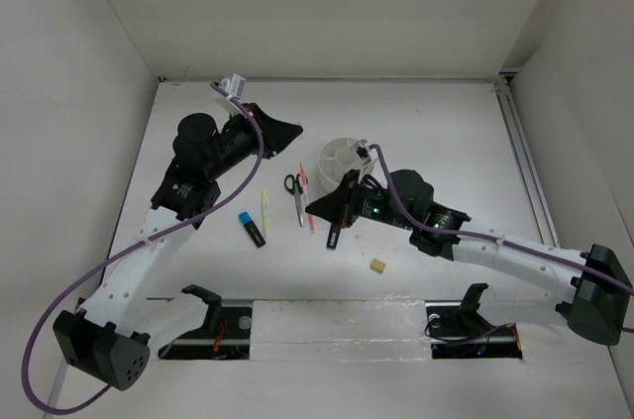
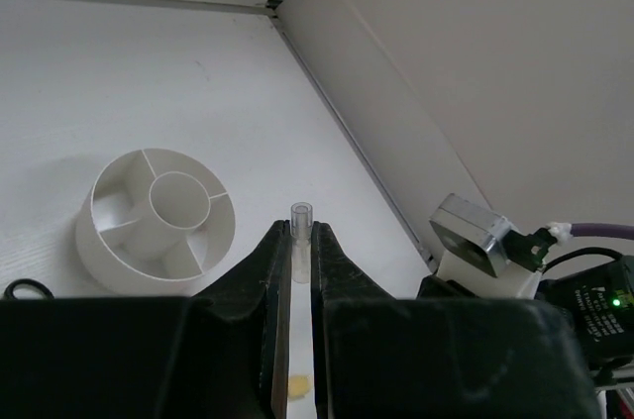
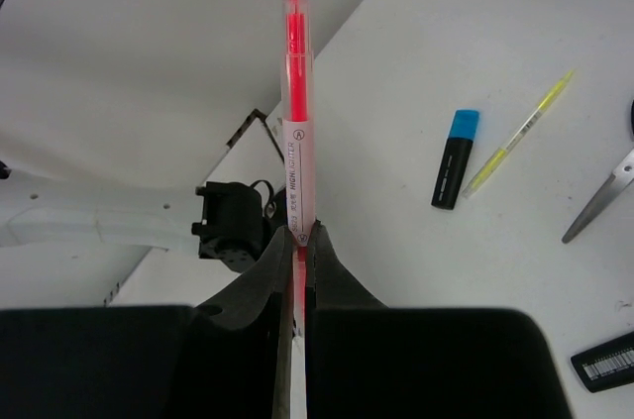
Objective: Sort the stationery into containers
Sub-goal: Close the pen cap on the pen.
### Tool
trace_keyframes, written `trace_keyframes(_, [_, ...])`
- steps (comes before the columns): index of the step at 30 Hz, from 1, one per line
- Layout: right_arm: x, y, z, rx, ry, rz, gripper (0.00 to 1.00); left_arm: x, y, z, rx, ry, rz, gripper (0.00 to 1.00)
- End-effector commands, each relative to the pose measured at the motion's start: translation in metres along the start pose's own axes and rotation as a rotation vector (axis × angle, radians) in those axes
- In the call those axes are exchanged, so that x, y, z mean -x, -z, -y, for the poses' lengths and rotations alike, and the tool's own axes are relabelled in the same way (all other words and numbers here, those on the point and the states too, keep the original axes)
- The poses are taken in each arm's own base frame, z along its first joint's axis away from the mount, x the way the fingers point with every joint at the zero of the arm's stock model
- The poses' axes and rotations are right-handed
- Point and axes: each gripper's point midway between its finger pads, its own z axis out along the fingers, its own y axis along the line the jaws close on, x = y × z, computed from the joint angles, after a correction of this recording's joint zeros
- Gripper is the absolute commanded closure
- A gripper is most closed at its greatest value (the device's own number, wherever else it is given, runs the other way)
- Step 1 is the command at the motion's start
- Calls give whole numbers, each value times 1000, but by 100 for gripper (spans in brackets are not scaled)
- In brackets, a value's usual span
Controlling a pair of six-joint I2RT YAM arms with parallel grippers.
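My right gripper point(image 1: 319, 209) point(image 3: 297, 231) is shut on the thin red pen point(image 3: 295, 92), gripped near one end, its bare red tip pointing away. My left gripper point(image 1: 287, 129) point(image 2: 294, 231) is shut on a small clear pen cap point(image 2: 300, 226), held above the table to the left of the white round organiser point(image 1: 347, 159) point(image 2: 154, 221). The organiser's compartments look empty. The scissors point(image 1: 295, 196) point(image 3: 599, 201), yellow pen point(image 1: 264, 209) point(image 3: 520, 132), blue-capped highlighter point(image 1: 252, 228) point(image 3: 456, 157), a second black highlighter point(image 1: 334, 234) and a tan eraser point(image 1: 377, 265) lie on the table.
White walls close in the table on the left, back and right, with a metal rail point(image 1: 520, 161) along the right side. Both arm bases and their cables sit at the near edge point(image 1: 337, 325).
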Motion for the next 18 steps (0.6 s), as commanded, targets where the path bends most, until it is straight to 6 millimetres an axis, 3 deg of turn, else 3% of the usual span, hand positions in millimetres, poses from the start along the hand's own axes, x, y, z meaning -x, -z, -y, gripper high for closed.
trace_keyframes(1, [37, -3, -24, 56, 44, 120, 100, 21, 9, 26, -97, -22, 77, 100])
trace_keyframes(18, [66, -11, -11, -34, 64, 180, 100, 15, 9, 24, -95, -15, 57, 100])
